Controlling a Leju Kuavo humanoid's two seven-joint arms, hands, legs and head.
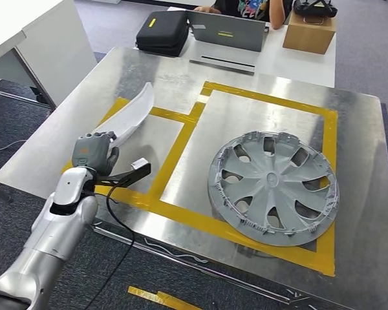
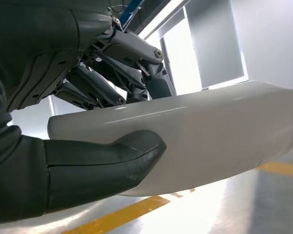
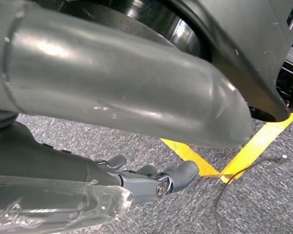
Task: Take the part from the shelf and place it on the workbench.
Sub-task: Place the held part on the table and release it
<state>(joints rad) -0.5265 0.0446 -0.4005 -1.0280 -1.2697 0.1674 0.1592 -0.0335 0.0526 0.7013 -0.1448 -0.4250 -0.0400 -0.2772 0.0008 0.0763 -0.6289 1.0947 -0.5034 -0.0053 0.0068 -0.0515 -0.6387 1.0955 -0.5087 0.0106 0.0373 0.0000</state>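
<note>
One metal desk [image 1: 280, 103] carries everything here, its top marked with yellow tape [image 1: 182, 139] that frames two rectangles side by side. Inside the larger rectangle, toward the desk's right edge and near its front, a grey wheel cover [image 1: 272, 187] lies flat, its rim overlapping the tape at the front right corner of the frame. The long white part [image 1: 131, 116] is next in size: a curved, glossy strip slanting over the smaller rectangle by the desk's left edge, its far tip pointing toward the back of the desk and its near end held in the left robot hand [image 1: 92, 154]. In the left wrist view the thick thumb [image 2: 112, 165] presses one face of the part [image 2: 211, 131] while the darker fingers [image 2: 100, 87] close on the other side, so the grip is firm, with desk and tape just below it. The right robot hand [image 3: 152, 180] hangs over grey carpet [image 3: 100, 141] crossed by yellow floor tape [image 3: 255, 144], its fingers loosely extended and holding nothing. Beyond the desk's back edge stand a black case [image 1: 163, 31], a laptop [image 1: 228, 31] and a cardboard box [image 1: 309, 31], with a person [image 1: 246, 8] seated behind them.
</note>
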